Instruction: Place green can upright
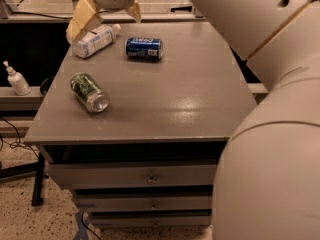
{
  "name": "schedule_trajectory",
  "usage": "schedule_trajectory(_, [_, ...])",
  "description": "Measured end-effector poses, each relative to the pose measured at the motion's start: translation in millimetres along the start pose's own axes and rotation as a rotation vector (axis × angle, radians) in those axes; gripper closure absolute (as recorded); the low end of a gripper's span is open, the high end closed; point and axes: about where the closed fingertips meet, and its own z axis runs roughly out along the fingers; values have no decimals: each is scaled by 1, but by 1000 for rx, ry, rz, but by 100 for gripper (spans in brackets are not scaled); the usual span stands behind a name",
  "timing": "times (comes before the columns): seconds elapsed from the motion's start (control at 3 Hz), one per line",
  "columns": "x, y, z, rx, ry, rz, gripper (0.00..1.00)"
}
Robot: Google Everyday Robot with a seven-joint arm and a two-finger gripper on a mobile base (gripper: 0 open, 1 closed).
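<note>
The green can lies on its side near the left front of the grey table top, its silver end facing front right. My gripper hangs above the table's back left corner, over the bottle and well behind the green can. Its tan fingers are spread apart and hold nothing.
A clear plastic bottle with a white label and a blue can lie on their sides at the back of the table. A soap dispenser stands on a ledge to the left. My arm fills the right side. Drawers sit below.
</note>
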Motion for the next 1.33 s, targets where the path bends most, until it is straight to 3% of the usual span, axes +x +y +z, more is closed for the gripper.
schedule_trajectory(0.33, [-6,36,32,-56,-26,12,0])
schedule_trajectory(0.67, [1,65,65,-99,-39,-13,0])
schedule_trajectory(1.0, [6,81,85,-122,-44,-29,0])
schedule_trajectory(1.33, [36,61,144,-104,83,-20,0])
